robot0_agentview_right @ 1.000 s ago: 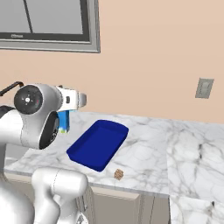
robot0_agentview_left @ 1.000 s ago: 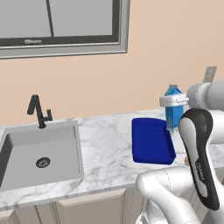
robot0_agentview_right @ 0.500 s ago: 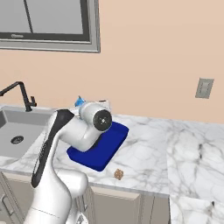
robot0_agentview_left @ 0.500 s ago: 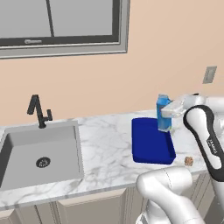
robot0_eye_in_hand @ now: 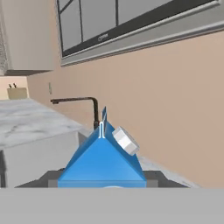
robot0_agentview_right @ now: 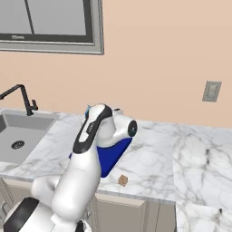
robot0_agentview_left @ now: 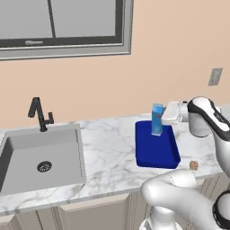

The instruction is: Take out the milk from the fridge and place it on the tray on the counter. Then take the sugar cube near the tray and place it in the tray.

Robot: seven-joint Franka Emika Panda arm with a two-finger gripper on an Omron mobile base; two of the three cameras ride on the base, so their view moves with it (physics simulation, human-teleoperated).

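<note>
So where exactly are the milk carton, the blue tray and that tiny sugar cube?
milk [robot0_agentview_left: 157, 120]: left base view, carton's front face.
tray [robot0_agentview_left: 155, 152]: left base view, bare floor of the tray.
sugar cube [robot0_agentview_left: 193, 165]: left base view, the cube's top.

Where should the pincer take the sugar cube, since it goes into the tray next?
Come straight down on the sugar cube and pinch two opposite flat sides; it lies low and alone on the counter, beside the tray.
</note>
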